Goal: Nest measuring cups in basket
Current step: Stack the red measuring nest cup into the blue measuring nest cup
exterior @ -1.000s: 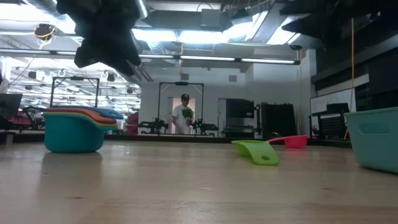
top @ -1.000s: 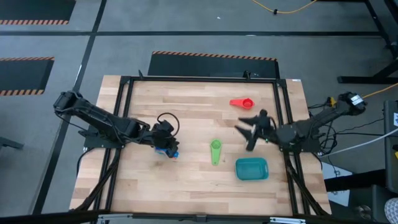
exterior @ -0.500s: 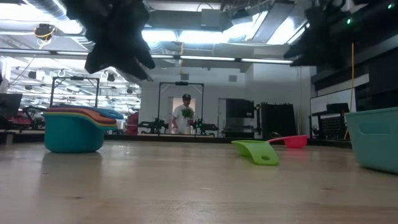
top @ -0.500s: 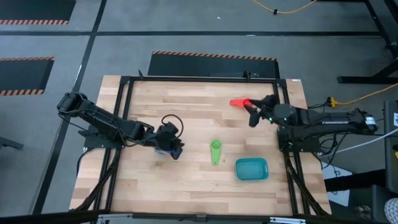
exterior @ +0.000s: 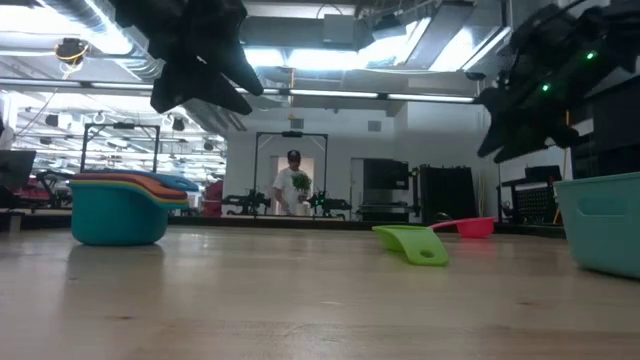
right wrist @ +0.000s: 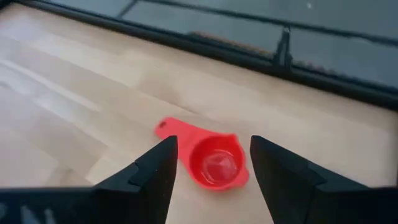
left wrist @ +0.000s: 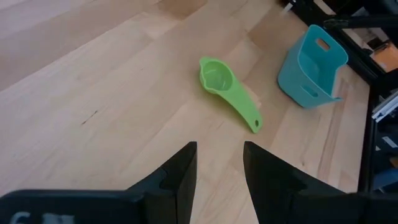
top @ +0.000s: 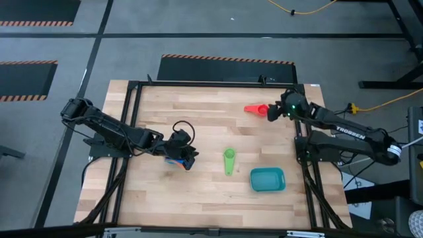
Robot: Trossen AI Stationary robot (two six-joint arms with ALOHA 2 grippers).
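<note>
A stack of nested measuring cups (exterior: pixel 120 208), light blue at the bottom, stands on its base at the table's left-middle, partly hidden in the high view (top: pixel 173 160). My left gripper (top: pixel 190 158) hangs open just right of and above that stack (left wrist: pixel 219 165). A green cup (top: pixel 229 160) lies on the table at mid-table. The teal basket (top: pixel 267 179) stands near right. A red cup (right wrist: pixel 214 163) rests on its base at the far right (top: pixel 256 109). My right gripper (top: pixel 271 113) hovers open just right of the red cup (right wrist: pixel 212 152), above it.
The black metal frame (top: pixel 301 132) runs along the table's edges, close behind the right gripper. Bare wood lies between the green cup and the stack. A person (exterior: pixel 293 185) stands far off in the room behind.
My right gripper has swung from beside the basket and green cup toward the table's far edge, turning and tipping down as it went. It now hovers at the red cup, still open. The cups and the basket have stayed in place.
</note>
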